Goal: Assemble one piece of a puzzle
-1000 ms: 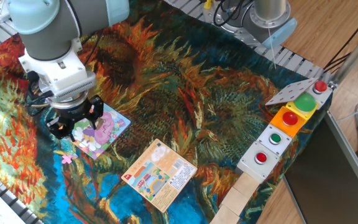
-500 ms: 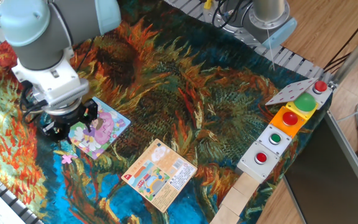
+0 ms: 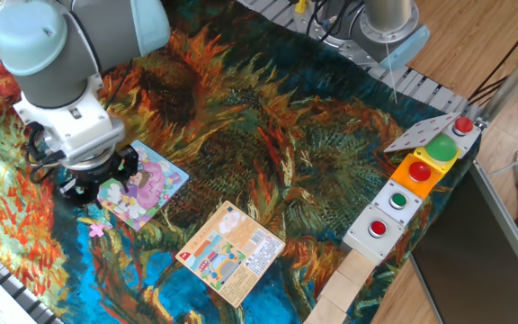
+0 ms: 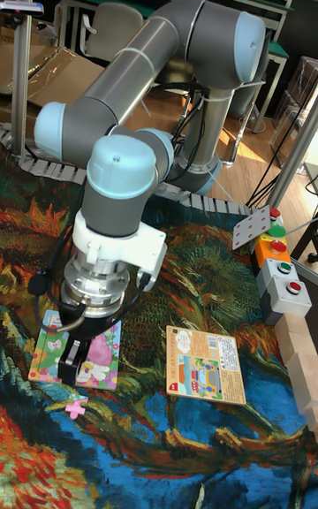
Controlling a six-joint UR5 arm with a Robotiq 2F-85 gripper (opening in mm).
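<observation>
The gripper (image 4: 78, 352) hangs low over the left part of the puzzle (image 3: 151, 189), with its two dark fingers (image 4: 73, 355) pointing straight down at the board. There is a gap between the fingers, so I judge it open, and I see nothing held in it. The piece (image 4: 76, 406) lies flat on the painted cloth (image 3: 268, 135), just in front of the near edge of the puzzle and apart from it; the gripper is not yet above it.

To do this step well, I think the gripper should go a little forward until it is centred over the piece, come down straight, and close on the sides of the piece, not on the knobs. The cloth is soft, so pressing too hard may wrinkle it and turn the piece.

The arm reaches from the back of the table, the wrist is vertical, and the big pale-blue joint sits directly over the tool. The orange-peach card (image 3: 233, 250) lies near on the right, untouched.
</observation>
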